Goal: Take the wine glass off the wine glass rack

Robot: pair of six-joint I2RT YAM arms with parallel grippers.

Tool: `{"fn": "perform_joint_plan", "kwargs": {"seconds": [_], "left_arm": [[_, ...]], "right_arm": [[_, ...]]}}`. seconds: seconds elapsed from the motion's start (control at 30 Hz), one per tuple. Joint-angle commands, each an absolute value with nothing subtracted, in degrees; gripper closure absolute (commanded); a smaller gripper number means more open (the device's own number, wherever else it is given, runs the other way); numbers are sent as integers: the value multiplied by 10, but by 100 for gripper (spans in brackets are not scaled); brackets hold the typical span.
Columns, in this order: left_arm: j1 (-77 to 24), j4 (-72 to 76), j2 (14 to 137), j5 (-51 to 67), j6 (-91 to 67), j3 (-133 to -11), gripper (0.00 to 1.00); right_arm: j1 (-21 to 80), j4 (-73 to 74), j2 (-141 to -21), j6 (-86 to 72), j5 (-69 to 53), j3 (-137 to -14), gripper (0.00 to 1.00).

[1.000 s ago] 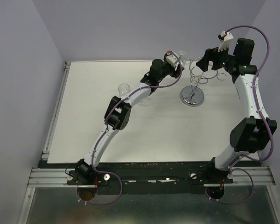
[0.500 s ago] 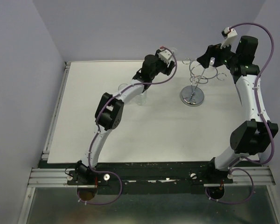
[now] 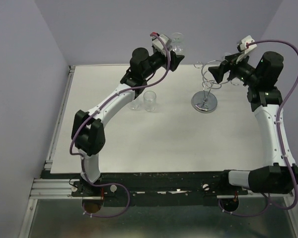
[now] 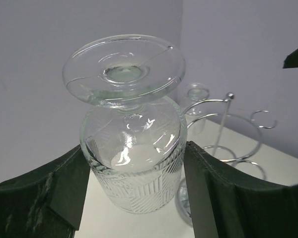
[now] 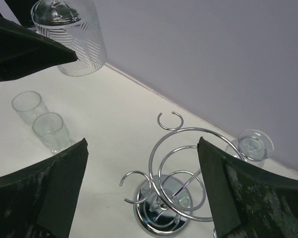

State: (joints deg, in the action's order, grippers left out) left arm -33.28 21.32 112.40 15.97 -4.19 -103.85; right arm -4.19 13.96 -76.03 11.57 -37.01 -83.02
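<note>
The wine glass [image 4: 131, 129] is off the rack and up in the air, upside down with its round foot on top and its cut-patterned bowl below. The left gripper [image 4: 135, 168] grips it by the bowl, one dark finger [image 4: 54, 191] pressed to each side. From the overhead camera the glass sits high over the far edge of the table [image 3: 164, 134], against the back wall and to the left of the wine glass rack [image 3: 204, 101], well apart from its wire loops.

The rack stands upright on its mirrored disc base on the right part of the table. A second wine glass [image 5: 251, 144] shows at its far right loop, foot uppermost.

The right gripper [image 5: 141, 148] hovers above and just beside the rack's ring top, jaws spread wide and holding nothing.

Two small tumblers [image 5: 52, 131] stand side by side on the table under the left arm.
</note>
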Motion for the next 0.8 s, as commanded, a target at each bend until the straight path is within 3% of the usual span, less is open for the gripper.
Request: {"fn": "perform_joint_plan", "kwargs": {"seconds": [0.0,0.27,0.47,0.77], "left_arm": [[-333,229,993,206,-121,-948,100],[-323,102,795,253,-248,-798,100],[-297,50,699,268,-342,-710,100],[-191,68,691,385,-511,-635,100]], "right_arm": [[-16,124,-696,157,-352,-790,3],[114,182,-607,208,-197,-762,11],[206,200,-587,249,-181,-740,16],[358,180,-606,371,-148,-727,18]]}}
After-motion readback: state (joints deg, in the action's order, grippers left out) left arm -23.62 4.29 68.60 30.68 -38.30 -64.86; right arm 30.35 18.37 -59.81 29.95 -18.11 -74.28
